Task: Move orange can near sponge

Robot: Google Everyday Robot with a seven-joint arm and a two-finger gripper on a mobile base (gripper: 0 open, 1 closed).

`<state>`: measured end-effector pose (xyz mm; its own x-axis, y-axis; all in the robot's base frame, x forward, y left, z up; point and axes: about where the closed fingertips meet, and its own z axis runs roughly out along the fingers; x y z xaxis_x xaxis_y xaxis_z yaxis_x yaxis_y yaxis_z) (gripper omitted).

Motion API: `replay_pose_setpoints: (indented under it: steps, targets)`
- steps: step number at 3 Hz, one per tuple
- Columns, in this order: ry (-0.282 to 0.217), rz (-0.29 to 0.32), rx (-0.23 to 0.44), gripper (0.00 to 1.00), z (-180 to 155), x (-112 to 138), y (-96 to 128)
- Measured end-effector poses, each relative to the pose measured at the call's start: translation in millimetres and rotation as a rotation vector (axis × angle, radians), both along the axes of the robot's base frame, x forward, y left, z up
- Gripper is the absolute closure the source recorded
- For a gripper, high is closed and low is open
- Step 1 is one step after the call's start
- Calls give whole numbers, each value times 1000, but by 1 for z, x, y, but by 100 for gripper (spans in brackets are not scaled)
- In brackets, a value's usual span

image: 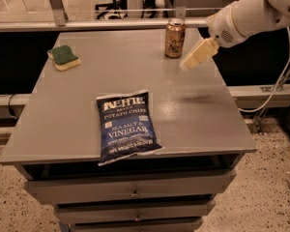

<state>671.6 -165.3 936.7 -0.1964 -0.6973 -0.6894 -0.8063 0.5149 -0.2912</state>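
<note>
The orange can stands upright near the far edge of the grey table, right of centre. The sponge, dark green on top with a pale yellow base, lies at the far left of the table. My gripper hangs just right of the can and a little nearer to the camera, above the table top, holding nothing. The white arm comes in from the upper right.
A blue Kettle potato chip bag lies flat near the table's front edge. Drawers sit under the table top. A metal rail runs behind the table, and a cable hangs at the right.
</note>
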Motion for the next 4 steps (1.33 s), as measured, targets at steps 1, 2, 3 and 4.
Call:
replay_pose_setpoints:
  steps: [1, 2, 3, 4]
  targets:
    - [-25, -55, 91, 0, -9, 36, 8]
    - [-59, -114, 176, 0, -19, 72, 14]
    - [-99, -150, 256, 0, -23, 101, 23]
    - [-144, -175, 320, 0, -24, 125, 31]
